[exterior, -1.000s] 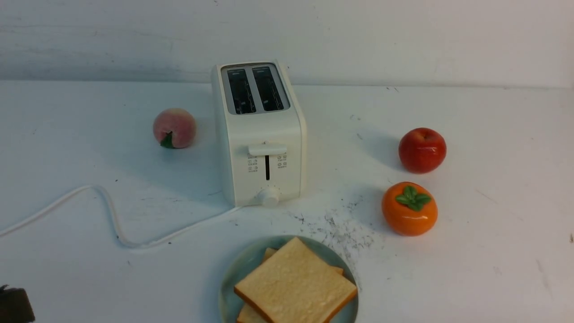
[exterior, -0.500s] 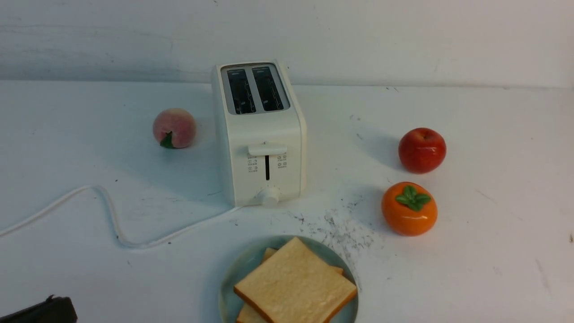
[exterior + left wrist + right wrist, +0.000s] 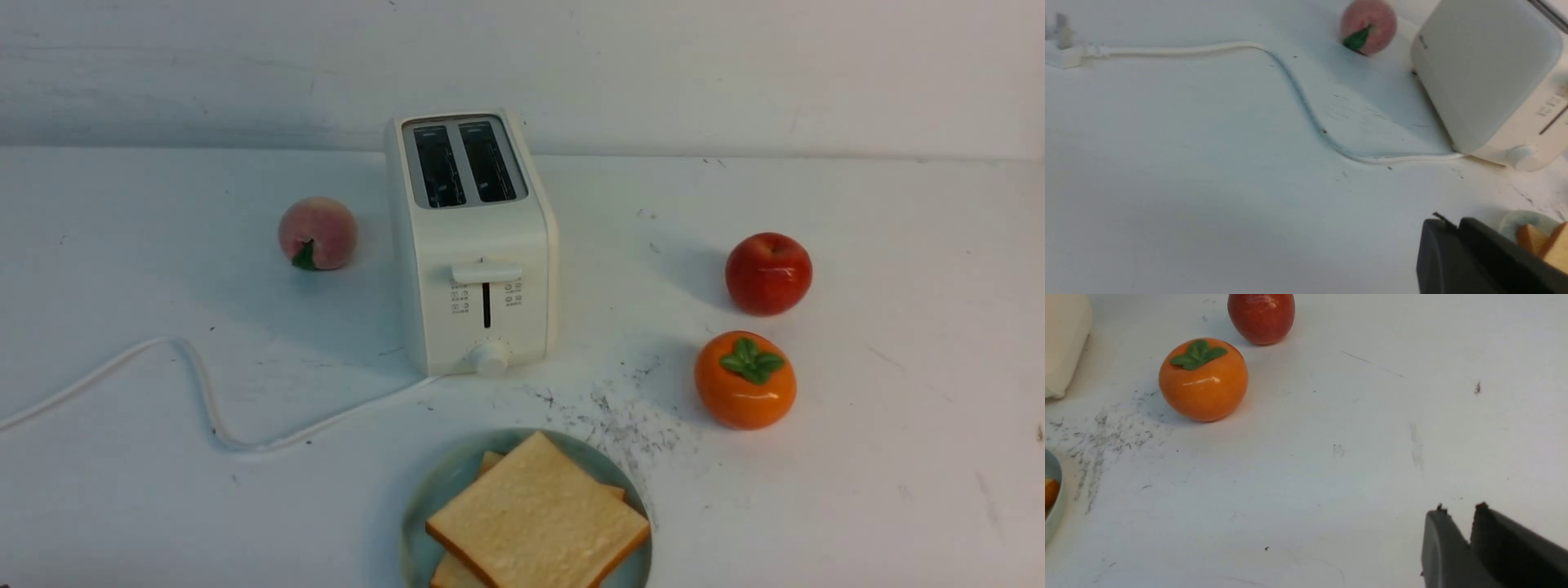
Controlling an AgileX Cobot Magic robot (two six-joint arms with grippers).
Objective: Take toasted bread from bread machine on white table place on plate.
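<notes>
Toasted bread [image 3: 535,520]: two slices stacked on the plate [image 3: 429,498], near edge of the white table [image 3: 898,327].
Bread machine [image 3: 473,245]: just beyond the plate, both slots empty (lever up).
Left gripper [image 3: 1449,228]: fingers together, holding nothing.
Right gripper [image 3: 1459,516]: fingers nearly together, holding nothing, above bare table right of the persimmon [image 3: 1203,379].

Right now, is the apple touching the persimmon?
Apart. The front view shows bare table between the apple and the persimmon; the right wrist view shows the same gap.

Persimmon [image 3: 745,380] and apple [image 3: 768,273] crowd the right; cord [image 3: 204,392] crosses the left.
</notes>
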